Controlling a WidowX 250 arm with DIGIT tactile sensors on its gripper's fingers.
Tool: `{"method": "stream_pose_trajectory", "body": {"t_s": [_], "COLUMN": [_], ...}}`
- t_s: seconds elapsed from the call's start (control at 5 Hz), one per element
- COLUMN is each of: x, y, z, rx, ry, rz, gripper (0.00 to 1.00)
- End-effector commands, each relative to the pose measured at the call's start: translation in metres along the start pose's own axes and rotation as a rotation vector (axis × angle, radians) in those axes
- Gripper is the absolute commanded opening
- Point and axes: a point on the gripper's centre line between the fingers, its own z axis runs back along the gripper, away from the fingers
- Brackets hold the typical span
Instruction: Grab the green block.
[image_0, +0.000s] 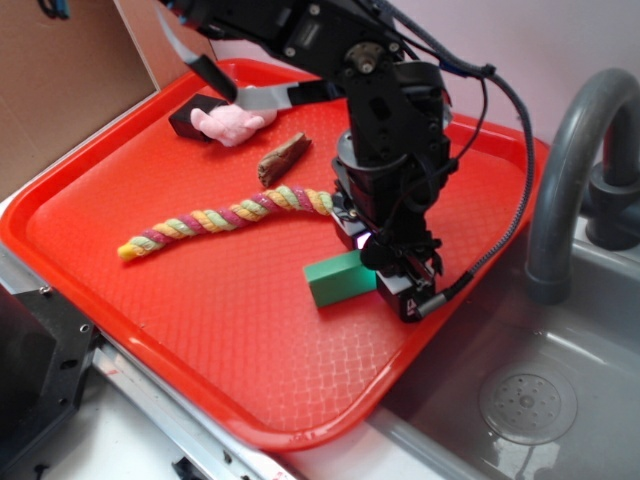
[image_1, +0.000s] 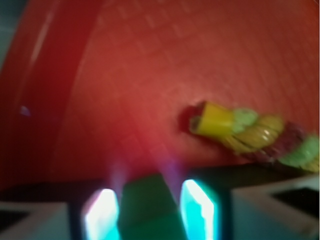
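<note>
The green block (image_0: 338, 279) lies on the red tray (image_0: 200, 330), near its right side. My gripper (image_0: 381, 277) reaches straight down from the black arm and covers the block's right end. In the wrist view the picture is blurred, and the green block (image_1: 150, 216) fills the space between the two glowing fingers (image_1: 104, 212). Both pads press against its sides, so my gripper (image_1: 150, 191) is shut on it. The block's underside still looks level with the tray.
A striped rope toy (image_0: 225, 215) (image_1: 250, 130) runs left from just behind the gripper. Further back are a brown stick (image_0: 283, 157) and a pink plush (image_0: 232, 122) on a dark block (image_0: 192, 113). A sink (image_0: 520, 400) with a faucet (image_0: 570, 170) borders the tray's right edge.
</note>
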Motion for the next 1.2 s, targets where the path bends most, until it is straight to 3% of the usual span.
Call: {"method": "stream_pose_trajectory", "body": {"t_s": [0.0, 0.2, 0.4, 0.6, 0.8, 1.0], "x": [0.001, -0.008, -0.026, -0.074, -0.096, -0.105], "y": [0.020, 0.054, 0.086, 0.107, 0.130, 0.135], "z": [0.006, 0.054, 0.098, 0.144, 0.190, 0.190], "rx": [-0.021, -0.048, -0.116, -0.184, -0.172, -0.190], "ry": [0.004, -0.025, -0.098, -0.150, -0.164, -0.182], "rz": [0.027, 0.151, 0.237, 0.408, 0.519, 0.599], "gripper": [0.00, 0.00, 0.00, 0.00, 0.00, 0.00]}}
